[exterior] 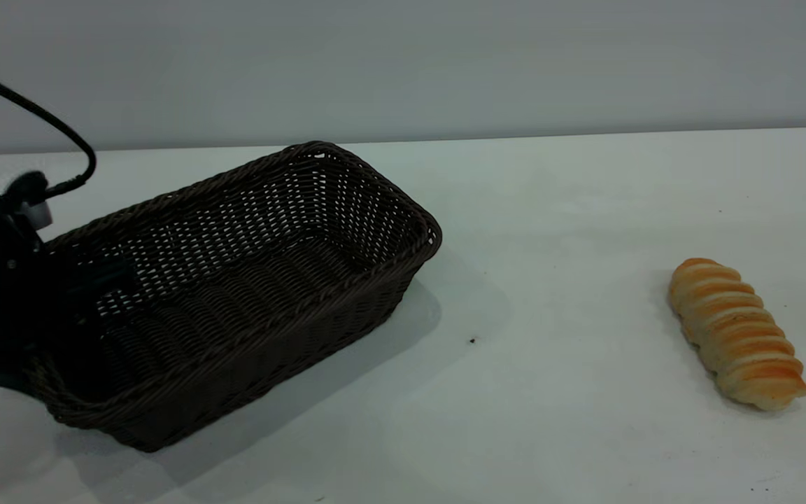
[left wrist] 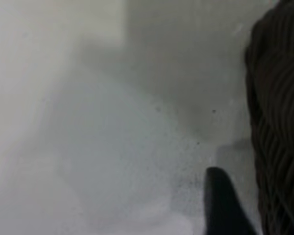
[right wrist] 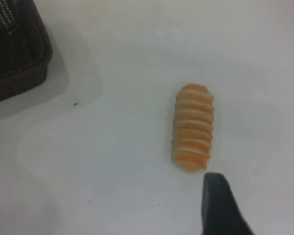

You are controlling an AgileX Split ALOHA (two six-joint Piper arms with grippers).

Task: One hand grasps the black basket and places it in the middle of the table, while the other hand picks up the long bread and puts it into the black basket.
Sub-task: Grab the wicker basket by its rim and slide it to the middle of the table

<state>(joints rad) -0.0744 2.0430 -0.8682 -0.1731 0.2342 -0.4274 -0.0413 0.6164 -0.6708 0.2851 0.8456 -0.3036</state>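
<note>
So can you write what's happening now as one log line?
left end effector: at dark woven wicker basket end | golden ridged long bread: on white table, untouched | right end effector: above bread

- Soft, even light fills the exterior view; the black basket (exterior: 249, 280) casts a broad grey shadow rightward on the desk (exterior: 585, 210).
- The left wrist view is heavily blurred.
- The long bread (right wrist: 192, 126) looks slightly soft.

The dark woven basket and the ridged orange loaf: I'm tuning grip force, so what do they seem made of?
The dark brown-black woven rectangular basket looks like wicker or plastic rattan: matte strands, openwork sides, braided rim. Which of the two is unclear. The small golden-orange ridged loaf has a smooth, faintly glossy crust with even cream ridges; real bread or a foam replica, the look leaves it open.
</note>
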